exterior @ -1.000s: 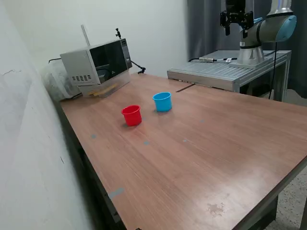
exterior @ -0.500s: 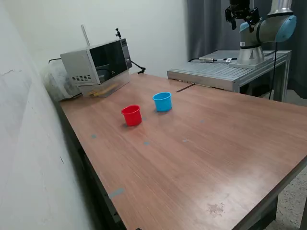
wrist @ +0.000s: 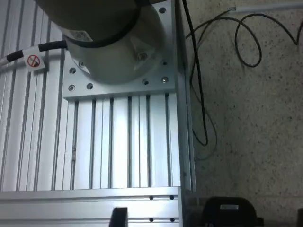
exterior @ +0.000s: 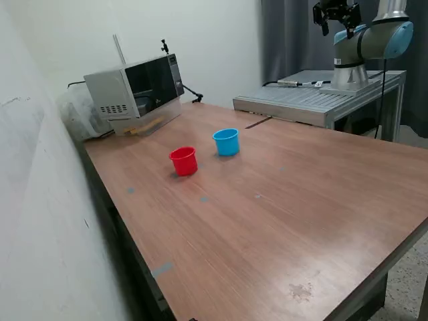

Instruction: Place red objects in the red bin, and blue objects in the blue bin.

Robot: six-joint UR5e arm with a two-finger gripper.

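The red bin (exterior: 183,160) and the blue bin (exterior: 227,142) stand upright side by side on the wooden table (exterior: 281,207), the red one towards the exterior view's left. No red or blue cubes show anywhere on the table, and the bins' insides are hidden from this angle. My gripper (exterior: 336,12) is high at the top edge of the exterior view, far behind the bins and above the arm's own base (exterior: 351,67). Its fingers look spread and hold nothing. The wrist view shows the arm's base (wrist: 104,38), its mount and the floor with black cables beside them.
A microwave (exterior: 137,87) stands at the table's far corner on the exterior view's left. A ribbed aluminium platform (exterior: 314,100) carries the arm and also shows in the wrist view (wrist: 118,142). Black cables (wrist: 246,42) lie on the floor beside it.
My gripper has risen and shifted a little to the exterior view's right, now partly cut off by the top edge. The bins have not moved.
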